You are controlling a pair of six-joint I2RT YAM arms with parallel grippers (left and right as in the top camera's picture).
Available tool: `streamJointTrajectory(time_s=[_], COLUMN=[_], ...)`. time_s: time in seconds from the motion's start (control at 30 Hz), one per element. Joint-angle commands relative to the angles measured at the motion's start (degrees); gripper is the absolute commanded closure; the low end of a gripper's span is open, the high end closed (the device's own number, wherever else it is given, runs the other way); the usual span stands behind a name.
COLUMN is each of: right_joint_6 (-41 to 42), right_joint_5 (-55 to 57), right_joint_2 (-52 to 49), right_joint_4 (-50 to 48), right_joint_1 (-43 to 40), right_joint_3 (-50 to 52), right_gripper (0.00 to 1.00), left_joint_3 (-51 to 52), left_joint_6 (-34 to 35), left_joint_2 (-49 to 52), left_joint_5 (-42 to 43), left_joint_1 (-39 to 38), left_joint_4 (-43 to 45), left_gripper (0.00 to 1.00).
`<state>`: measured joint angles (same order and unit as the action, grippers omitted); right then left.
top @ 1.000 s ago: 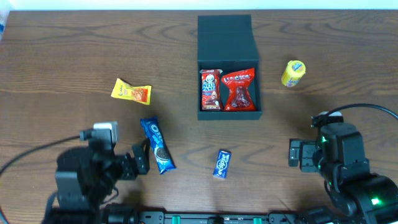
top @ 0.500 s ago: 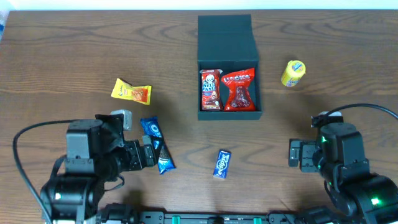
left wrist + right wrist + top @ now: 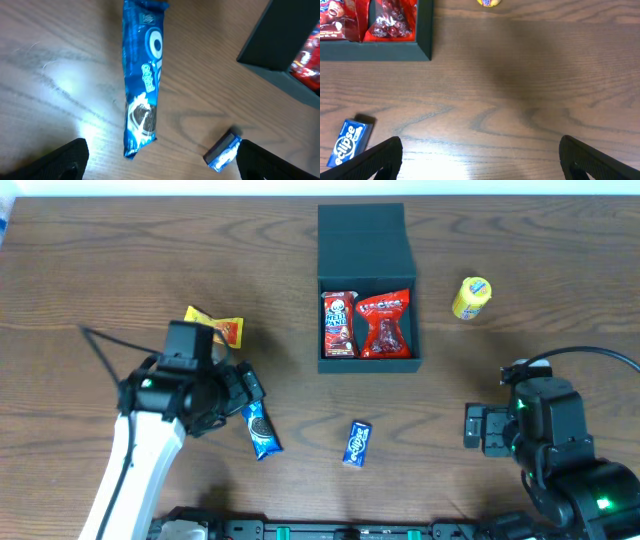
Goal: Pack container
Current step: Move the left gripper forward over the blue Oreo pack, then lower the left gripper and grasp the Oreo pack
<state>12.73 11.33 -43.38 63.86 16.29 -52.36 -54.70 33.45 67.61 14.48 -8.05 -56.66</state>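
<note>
The dark teal container [image 3: 368,364] stands at the back middle with its flap lid [image 3: 360,238] laid open; its corner shows in the left wrist view [image 3: 280,40] and its front wall in the right wrist view [image 3: 375,52]. Two red snack packets [image 3: 339,323] [image 3: 385,323] lie inside. My left gripper [image 3: 242,392] hangs open over the upper end of a blue Oreo packet [image 3: 262,434] [image 3: 142,85], with nothing between its fingertips [image 3: 162,165]. My right gripper [image 3: 478,430] [image 3: 480,160] stands open over bare wood at the front right.
A small blue Eclipse gum box [image 3: 357,442] [image 3: 225,152] [image 3: 349,142] lies at the front middle. A yellow packet [image 3: 225,330] lies left, partly under my left arm. A yellow round snack [image 3: 471,297] [image 3: 489,2] sits right of the container.
My left arm has reached forward and down from near the table's front edge and swung away from it, over the Oreo packet's upper end. The right arm has not moved.
</note>
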Motion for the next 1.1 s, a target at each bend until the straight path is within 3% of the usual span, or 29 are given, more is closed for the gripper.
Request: streamJointTrajectory(time_s=[0.0,0.43,0.83,1.07], right_joint_6=[-0.4,-0.4,-0.4,-0.4], right_joint_5=[0.2,0.2,0.2,0.2], right_joint_2=[0.3,0.3,0.3,0.3], right_joint_4=[0.1,0.1,0.1,0.1], right_joint_1=[-0.9,-0.9,-0.9,-0.9], right_joint_3=[-0.1,-0.1,-0.1,-0.1], right_gripper=[0.01,0.01,0.01,0.01], left_joint_3=[-0.9,-0.6,9.7,10.7], left_joint_6=[0.6,-1.0,-1.9,-2.0], left_joint_2=[4.0,20.9,21.6,21.7], left_joint_5=[-3.3,-8.1,-7.4,-7.6], left_joint_1=[-1.1,-5.8,-6.7,-6.6], left_joint_4=[1.7,7.7,18.4,19.9], left_gripper=[0.04,0.05,0.05,0.04])
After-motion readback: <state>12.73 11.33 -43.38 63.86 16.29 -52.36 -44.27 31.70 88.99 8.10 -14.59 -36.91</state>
